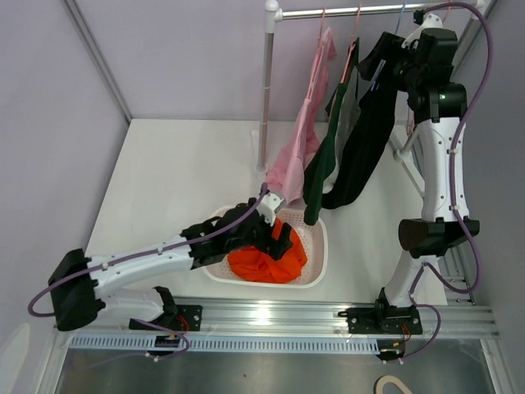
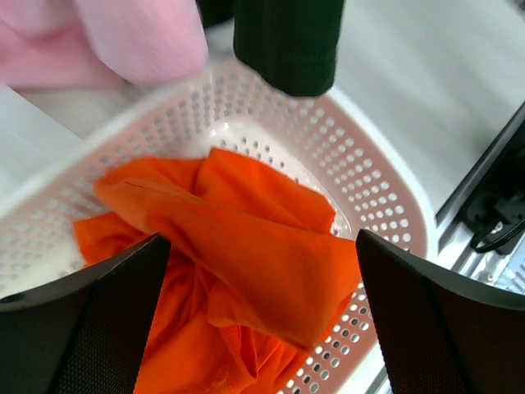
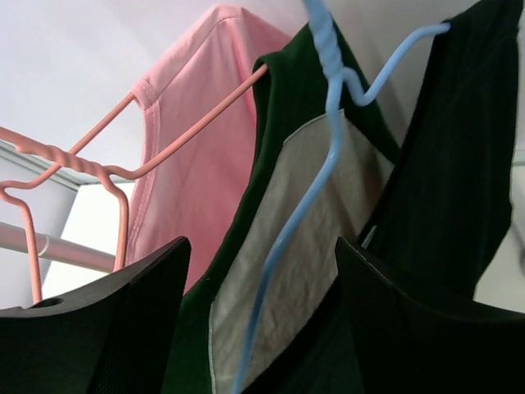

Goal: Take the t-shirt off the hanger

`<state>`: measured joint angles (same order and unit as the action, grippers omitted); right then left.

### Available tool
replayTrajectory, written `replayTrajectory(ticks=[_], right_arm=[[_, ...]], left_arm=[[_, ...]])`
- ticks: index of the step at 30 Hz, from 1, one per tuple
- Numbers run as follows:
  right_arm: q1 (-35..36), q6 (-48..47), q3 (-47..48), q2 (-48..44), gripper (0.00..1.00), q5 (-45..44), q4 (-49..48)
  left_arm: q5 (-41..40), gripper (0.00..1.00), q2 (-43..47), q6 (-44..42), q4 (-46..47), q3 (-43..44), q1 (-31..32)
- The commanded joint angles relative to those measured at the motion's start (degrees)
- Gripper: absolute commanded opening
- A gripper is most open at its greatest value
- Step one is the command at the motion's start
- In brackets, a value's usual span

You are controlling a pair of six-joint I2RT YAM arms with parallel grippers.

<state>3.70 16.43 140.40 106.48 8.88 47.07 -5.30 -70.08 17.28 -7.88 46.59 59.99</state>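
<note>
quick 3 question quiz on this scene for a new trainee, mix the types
1. True or false: the orange shirt lies in the basket.
2. In the right wrist view, which hanger runs down between the fingers of the right tool? A blue, B pink, C none
3. Fill in: the left tool is ___ (open/shut).
Key: 1 true; 2 A, the blue hanger; 3 open.
</note>
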Motion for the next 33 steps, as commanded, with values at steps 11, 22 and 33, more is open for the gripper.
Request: replayTrajectory(ticks=[11,22,33], right_arm=[[4.56,-0.43,2.25,-0.48,0.76,-8.00,-1.72],[9.82,-4.29,0.93,-3.47,0.72,-24.84,-1.72],[16.42,-7.37,1.11,-4.52,0.61,-37.97,-2.25]], left_arm=[[-8.06,0.99,15.32,-11.12,-4.69,10.18,4.88],[-9.29,1.00,16.65,-12.44,-5.92,11.95,6.28],[-9.82,1.00,16.91,-12.09,-6.10,10.98,6.99]])
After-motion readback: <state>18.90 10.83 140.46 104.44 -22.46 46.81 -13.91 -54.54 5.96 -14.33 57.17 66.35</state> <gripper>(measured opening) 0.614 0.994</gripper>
